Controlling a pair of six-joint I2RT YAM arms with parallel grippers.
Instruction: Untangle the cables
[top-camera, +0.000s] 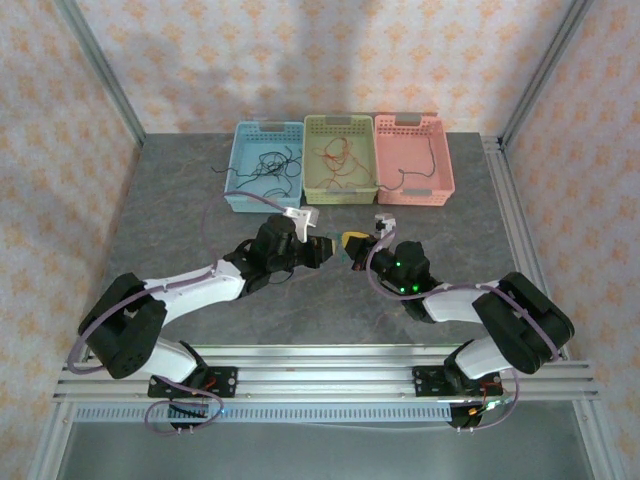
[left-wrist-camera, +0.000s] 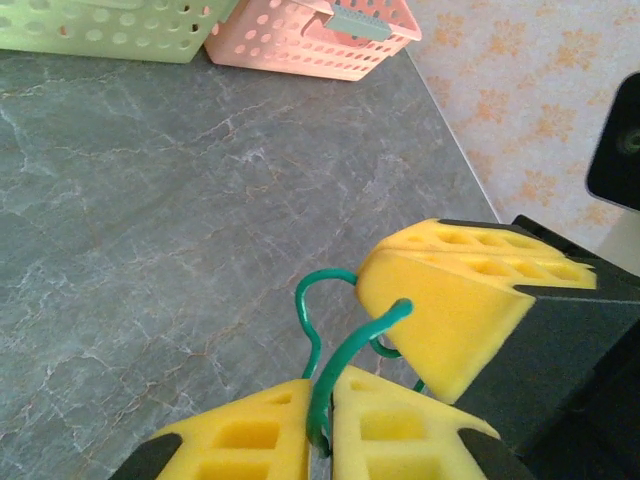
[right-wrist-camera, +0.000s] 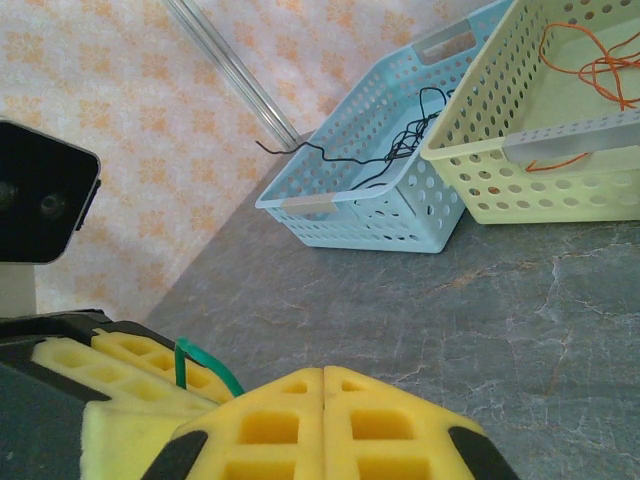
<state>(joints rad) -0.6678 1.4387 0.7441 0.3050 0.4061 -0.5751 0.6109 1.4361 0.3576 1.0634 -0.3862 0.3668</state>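
Where the two arms meet above the middle of the tabletop (top-camera: 200, 240), the green cable (left-wrist-camera: 322, 395) hangs in the air between them, clear of the surface. The left fingers (left-wrist-camera: 250, 440) are still closing on it, the wire running up out of the gap between the foam pads. From there it curls into two loose loops that pass just beside and under the right fingers (left-wrist-camera: 440, 300). The right fingers (right-wrist-camera: 270, 425) are closed pad to pad; whether any wire sits in their seam cannot be told.

The other cables lie at the far edge: black cables (top-camera: 268, 165) in the blue basket (top-camera: 262, 205), orange cables (top-camera: 335, 160) in the green basket (top-camera: 340, 196), and one more black wire in the pink basket (top-camera: 415, 197).

Handling, as a judgement:
- The cable looks very light and thin, springy enough to hold its curl.
- It is likely to slide through soft foam under a sideways pull.
- Take hold on a straight run near an end, not on a loop.
- Draw the ends apart slowly, as a sharp tug may tighten a loop into a knot.
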